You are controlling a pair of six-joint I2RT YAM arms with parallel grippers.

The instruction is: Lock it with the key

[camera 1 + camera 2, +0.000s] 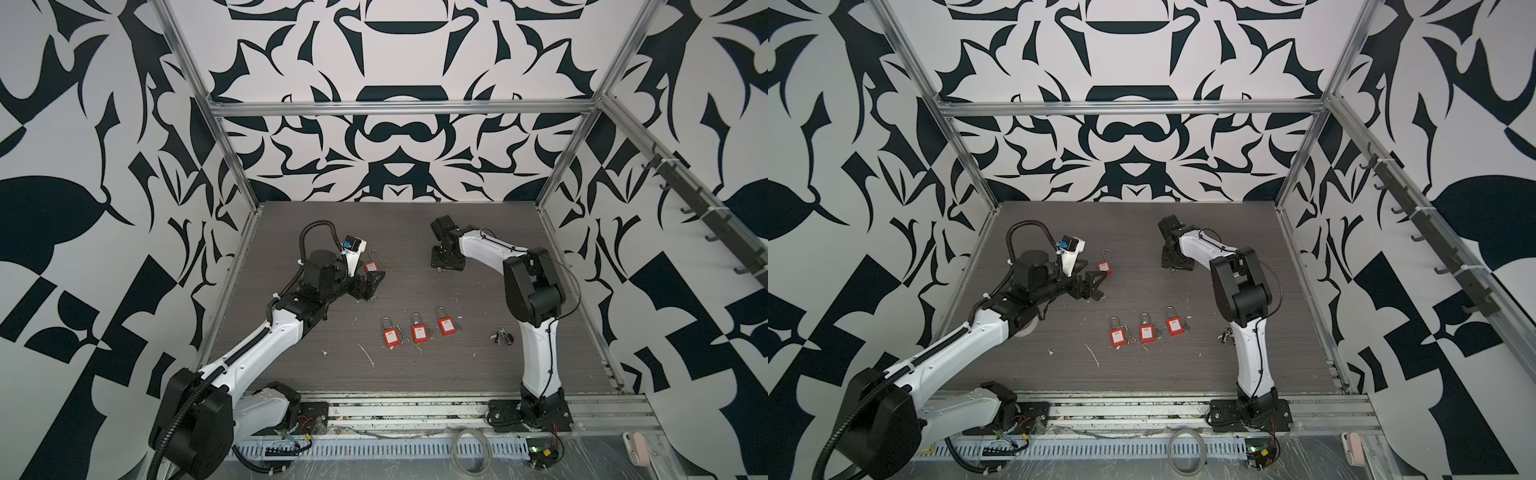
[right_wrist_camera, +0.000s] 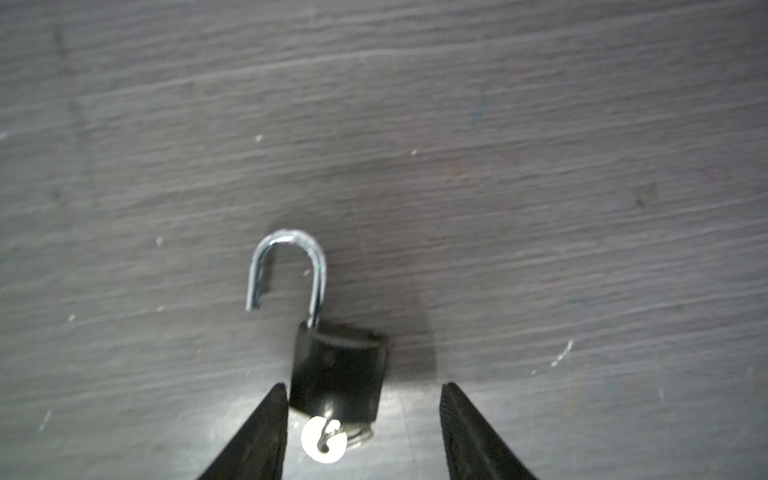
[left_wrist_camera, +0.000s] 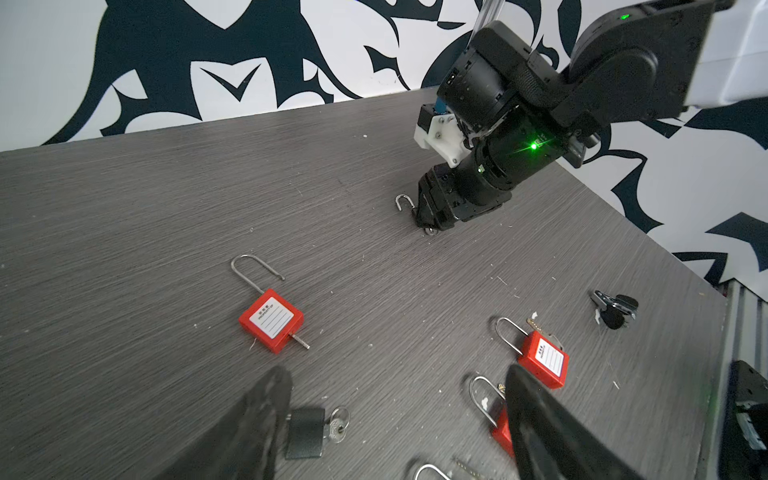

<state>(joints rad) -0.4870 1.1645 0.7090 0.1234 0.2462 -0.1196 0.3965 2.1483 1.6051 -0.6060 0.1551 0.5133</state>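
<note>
Nearest, three red locks [image 1: 419, 332] lie in a row. Beyond, the left claw [image 3: 397, 374] hangs open. Farthest, the right claw [image 2: 363, 386] straddles a black padlock [image 2: 338, 365] on the surface [image 2: 540, 166], jaws apart, not gripping. The key [image 2: 324, 444] is inserted and the shackle [image 2: 286, 266] open, so locking remains undone.

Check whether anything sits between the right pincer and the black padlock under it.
Nothing visible does. The black padlock, shackle open, lies on the table between the spread jaws of the right pincer.
</note>
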